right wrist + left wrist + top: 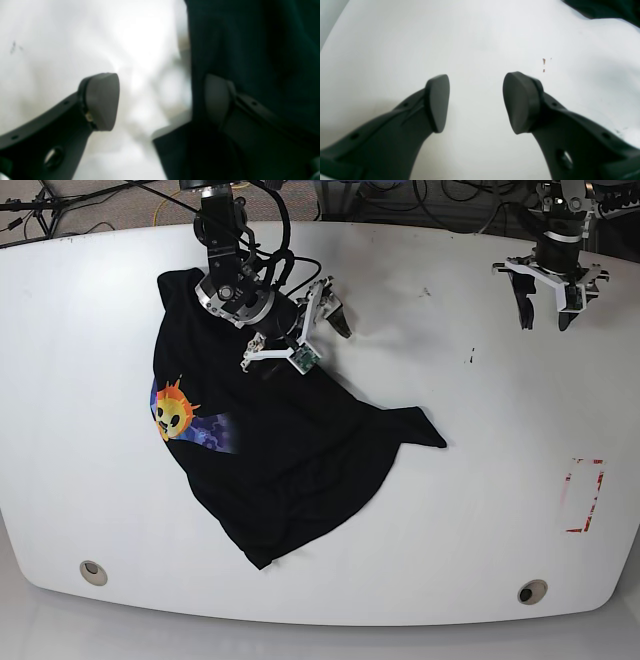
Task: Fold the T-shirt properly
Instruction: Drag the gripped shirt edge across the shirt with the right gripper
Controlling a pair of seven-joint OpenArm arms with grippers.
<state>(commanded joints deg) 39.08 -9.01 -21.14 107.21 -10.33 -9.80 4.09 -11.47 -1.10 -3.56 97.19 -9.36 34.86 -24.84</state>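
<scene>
The T-shirt lay crumpled on the counter. At its top edge the right hand gaped wide, empty; well beside the shirt, the left hand stood wide.

Right wrist view is blurred; T-shirt runs off its edge, hiding the table beneath

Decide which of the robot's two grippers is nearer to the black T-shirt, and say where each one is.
Right. The right gripper is open at the T-shirt's upper edge, one finger over the cloth. The left gripper hangs open over bare table, far from it.
</scene>
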